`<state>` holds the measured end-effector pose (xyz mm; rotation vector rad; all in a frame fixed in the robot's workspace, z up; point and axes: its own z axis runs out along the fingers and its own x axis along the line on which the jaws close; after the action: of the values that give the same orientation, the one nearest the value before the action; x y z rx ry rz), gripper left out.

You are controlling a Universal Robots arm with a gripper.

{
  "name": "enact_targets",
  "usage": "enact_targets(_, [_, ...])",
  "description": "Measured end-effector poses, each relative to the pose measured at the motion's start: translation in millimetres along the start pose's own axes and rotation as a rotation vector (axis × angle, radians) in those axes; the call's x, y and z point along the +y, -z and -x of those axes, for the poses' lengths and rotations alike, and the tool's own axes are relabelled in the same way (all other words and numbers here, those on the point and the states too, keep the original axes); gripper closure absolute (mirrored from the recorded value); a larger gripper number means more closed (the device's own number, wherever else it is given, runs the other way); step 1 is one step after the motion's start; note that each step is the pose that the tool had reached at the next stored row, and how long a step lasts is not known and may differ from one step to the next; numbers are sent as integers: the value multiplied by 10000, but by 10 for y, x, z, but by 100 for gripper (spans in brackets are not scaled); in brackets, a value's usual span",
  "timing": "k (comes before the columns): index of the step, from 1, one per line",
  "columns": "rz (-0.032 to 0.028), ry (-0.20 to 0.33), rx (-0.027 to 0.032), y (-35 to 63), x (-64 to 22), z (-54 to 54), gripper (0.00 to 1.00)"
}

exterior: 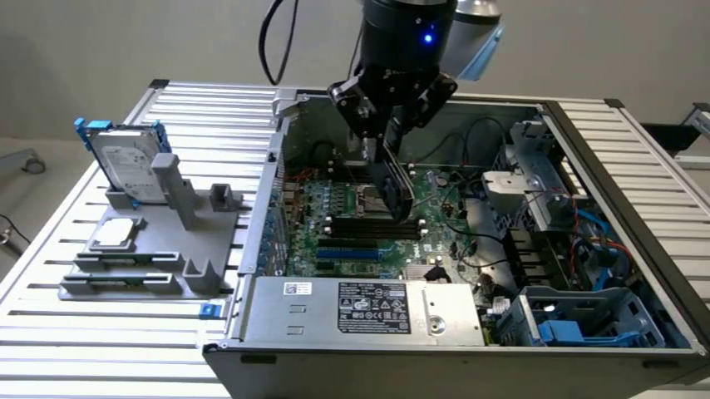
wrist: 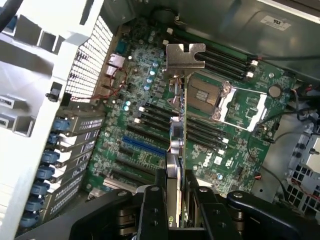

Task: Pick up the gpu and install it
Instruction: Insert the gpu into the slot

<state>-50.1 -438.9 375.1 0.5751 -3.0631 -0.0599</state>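
Note:
My gripper hangs inside the open computer case, shut on the gpu. The gpu is held upright on its edge, black shroud toward the exterior view's left, just above the large green motherboard. From the wrist, the gpu appears edge-on between my two black fingers, its silver metal bracket at the far end. It hovers over the rows of black expansion slots and near a blue slot. Whether its lower edge touches a slot is hidden.
A silver hard drive in a blue frame stands on a grey fixture at the exterior view's left. Around the board are the case walls, a power supply, cables, the CPU socket and a blue drive cage.

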Motion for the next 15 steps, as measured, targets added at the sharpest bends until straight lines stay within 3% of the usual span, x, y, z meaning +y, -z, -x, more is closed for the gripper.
enact_targets(15, [-45,2727,115,-32,-1,1,74])
